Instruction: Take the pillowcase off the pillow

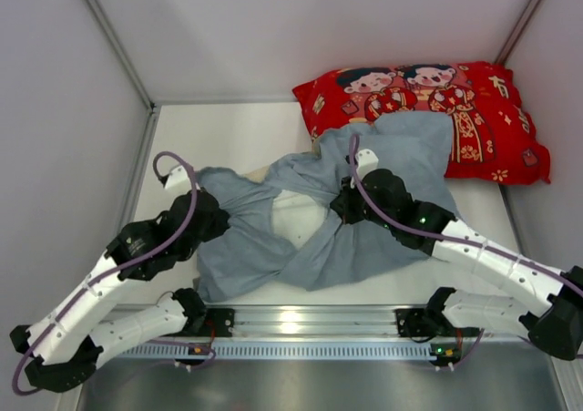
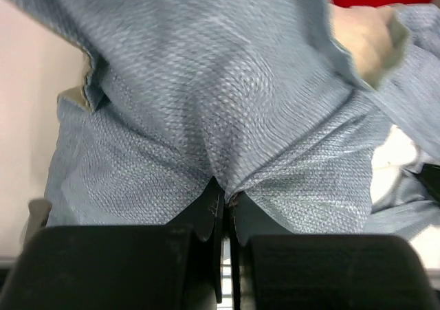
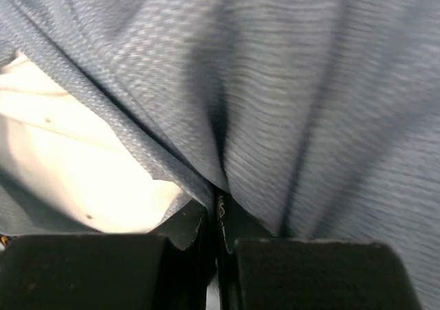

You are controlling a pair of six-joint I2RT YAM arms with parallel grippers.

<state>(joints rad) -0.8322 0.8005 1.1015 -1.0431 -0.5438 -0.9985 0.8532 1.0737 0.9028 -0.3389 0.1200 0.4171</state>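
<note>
The pillowcase (image 1: 319, 206) lies crumpled across the table, its dull blue-grey side up, with a cream edge showing in the left wrist view (image 2: 364, 38). The white pillow (image 1: 293, 212) shows only as a small patch through a gap in the cloth; it is also in the right wrist view (image 3: 75, 172). My left gripper (image 1: 215, 212) is shut on a fold of the pillowcase (image 2: 227, 117) at its left side. My right gripper (image 1: 344, 203) is shut on a fold of the pillowcase (image 3: 289, 104) near its middle.
A red pillow printed with two cartoon figures (image 1: 428, 110) lies at the back right, partly under the pillowcase's far edge. Grey walls (image 1: 64, 110) close in the left, back and right. A metal rail (image 1: 301, 324) runs along the near edge.
</note>
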